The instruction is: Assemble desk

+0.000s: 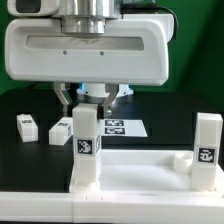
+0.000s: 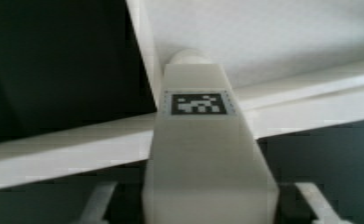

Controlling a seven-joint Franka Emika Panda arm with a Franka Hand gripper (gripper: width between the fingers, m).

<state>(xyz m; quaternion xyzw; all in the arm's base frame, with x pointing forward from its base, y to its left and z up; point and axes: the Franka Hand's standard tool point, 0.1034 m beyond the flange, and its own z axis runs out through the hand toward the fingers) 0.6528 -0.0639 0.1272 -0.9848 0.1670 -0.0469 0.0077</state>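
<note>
The white tabletop (image 1: 135,180) lies at the front. One white leg (image 1: 85,145) with a tag stands upright at its corner on the exterior view's left. A second tagged leg (image 1: 207,150) stands upright at the corner on the right. My gripper (image 1: 88,98) hangs just above the left leg, closed on it, with a finger on each side of the leg's top. In the wrist view the leg (image 2: 205,120) fills the middle. Both fingers are closed against it, so my gripper (image 2: 209,208) holds it. The tabletop rim (image 2: 90,150) runs behind it.
Two more white legs (image 1: 27,125) (image 1: 58,131) lie loose on the black table at the exterior view's left. The marker board (image 1: 127,127) lies flat behind the tabletop. A green wall stands at the back.
</note>
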